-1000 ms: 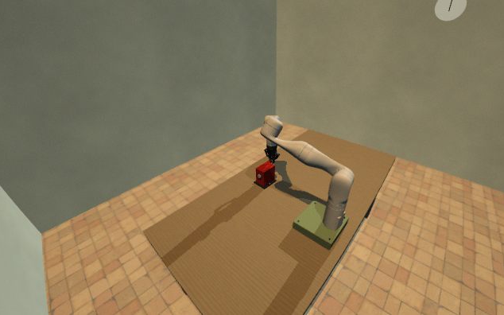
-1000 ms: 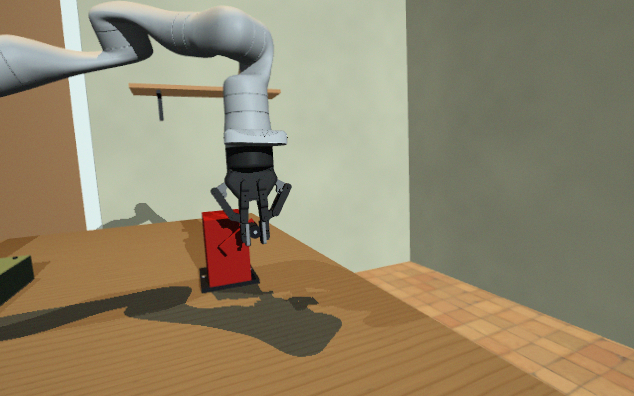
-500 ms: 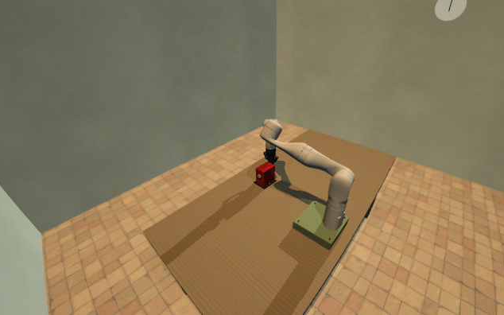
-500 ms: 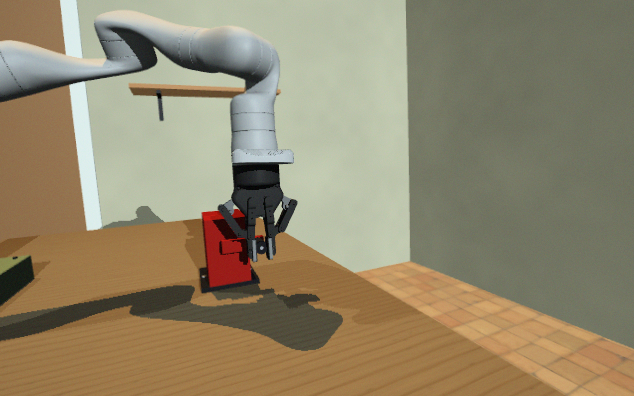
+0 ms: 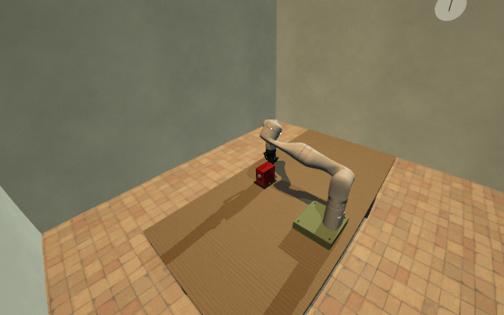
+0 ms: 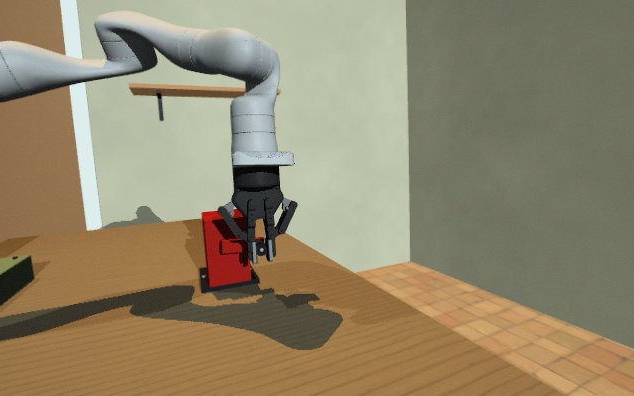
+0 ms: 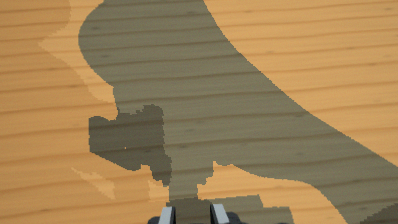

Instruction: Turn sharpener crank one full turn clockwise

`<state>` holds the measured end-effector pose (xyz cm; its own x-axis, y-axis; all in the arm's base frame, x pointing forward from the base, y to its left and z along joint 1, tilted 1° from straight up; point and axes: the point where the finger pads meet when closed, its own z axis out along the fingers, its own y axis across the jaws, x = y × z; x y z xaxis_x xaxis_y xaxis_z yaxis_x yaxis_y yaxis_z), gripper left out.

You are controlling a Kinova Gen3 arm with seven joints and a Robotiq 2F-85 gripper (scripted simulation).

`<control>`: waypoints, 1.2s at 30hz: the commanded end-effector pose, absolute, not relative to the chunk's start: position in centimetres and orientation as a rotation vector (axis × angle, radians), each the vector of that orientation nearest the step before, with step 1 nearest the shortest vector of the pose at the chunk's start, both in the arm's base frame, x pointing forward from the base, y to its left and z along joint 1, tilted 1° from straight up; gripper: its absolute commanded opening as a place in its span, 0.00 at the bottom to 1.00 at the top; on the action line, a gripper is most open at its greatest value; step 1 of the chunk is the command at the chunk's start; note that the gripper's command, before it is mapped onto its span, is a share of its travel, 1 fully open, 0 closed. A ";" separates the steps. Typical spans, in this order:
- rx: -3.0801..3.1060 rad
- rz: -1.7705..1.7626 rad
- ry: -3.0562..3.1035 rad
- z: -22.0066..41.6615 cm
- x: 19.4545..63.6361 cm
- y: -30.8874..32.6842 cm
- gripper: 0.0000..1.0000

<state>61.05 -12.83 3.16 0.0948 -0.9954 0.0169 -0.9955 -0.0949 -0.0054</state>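
- The arm (image 6: 245,55) is pale grey, built of smooth rounded tube segments with thin dark seam lines at the joints.
- A flat light-grey flange sits at the wrist, above a black cylindrical collar.
- The tool (image 6: 262,248) is black with dark grey linkage bars and slim fingers.
- An olive-green square base plate (image 5: 319,228) carries small dark corner screws.

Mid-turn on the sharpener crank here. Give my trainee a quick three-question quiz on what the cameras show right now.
1. True or false: the gripper is shut on the crank knob.
2. In the exterior view, the knob sits: A) above the sharpener, B) level with its front face, toward the right, C) on the table.
3. What does the wrist view show between the fingertips?

Key: 1 true. 2 B. 3 Only shadowed table; the knob is out of frame.
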 end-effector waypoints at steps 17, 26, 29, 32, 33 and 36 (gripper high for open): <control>2.315 0.033 -2.124 3.1 61.3 -13.0 0.00; 2.315 0.033 -2.124 3.1 61.3 -13.0 0.00; 2.314 0.033 -2.124 3.1 61.3 -13.0 0.00; 2.313 0.032 -2.125 3.0 61.2 -13.0 0.00; 2.312 0.032 -2.125 2.9 61.2 -13.0 0.00; 2.311 0.031 -2.126 2.8 61.2 -13.0 0.00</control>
<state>61.04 -12.83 2.98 0.0951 -0.9953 0.0174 -0.9955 -0.0952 -0.0046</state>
